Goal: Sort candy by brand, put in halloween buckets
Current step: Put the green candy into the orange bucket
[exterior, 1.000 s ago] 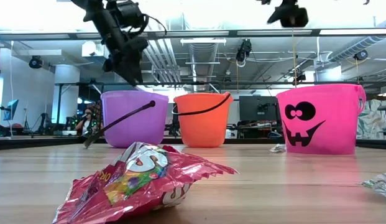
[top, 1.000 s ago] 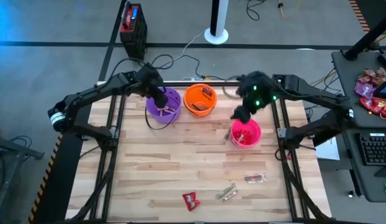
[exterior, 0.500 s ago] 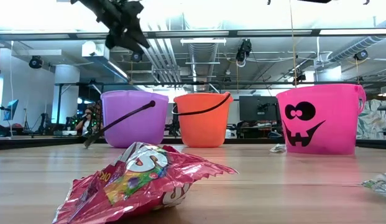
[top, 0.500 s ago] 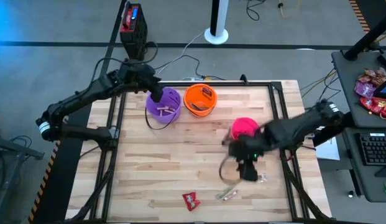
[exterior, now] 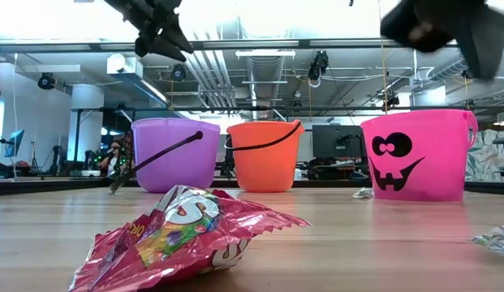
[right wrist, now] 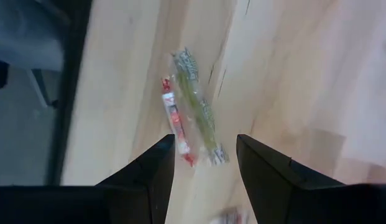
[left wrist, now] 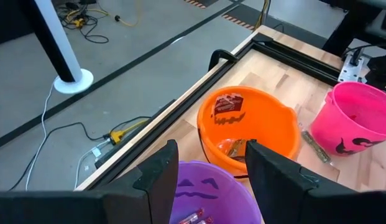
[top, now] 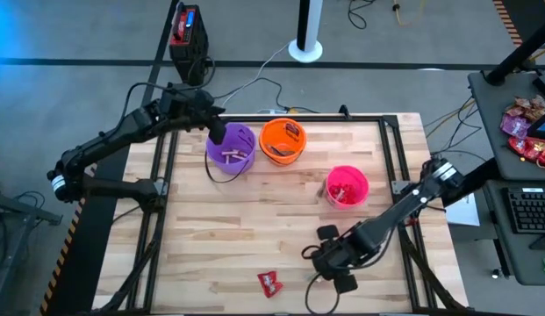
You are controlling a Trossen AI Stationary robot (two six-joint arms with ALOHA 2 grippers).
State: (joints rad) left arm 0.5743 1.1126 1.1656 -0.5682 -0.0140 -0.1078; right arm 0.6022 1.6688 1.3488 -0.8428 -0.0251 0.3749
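Right gripper [right wrist: 202,163]: low over the desk [top: 254,228] near its front edge, fingers apart, empty, candy sticks [right wrist: 191,109] lying just ahead.
Left gripper [left wrist: 208,171]: above the purple bucket [top: 231,146], fingers apart, empty.
Orange bucket [top: 283,141]: beside purple.
Pink bucket [top: 347,186]: apart, toward the right.
Red packet [top: 270,283]: front edge.

Grey floor [top: 70,35] with cables [top: 377,13], white pole base [top: 305,48], ceiling pipes [exterior: 235,73].
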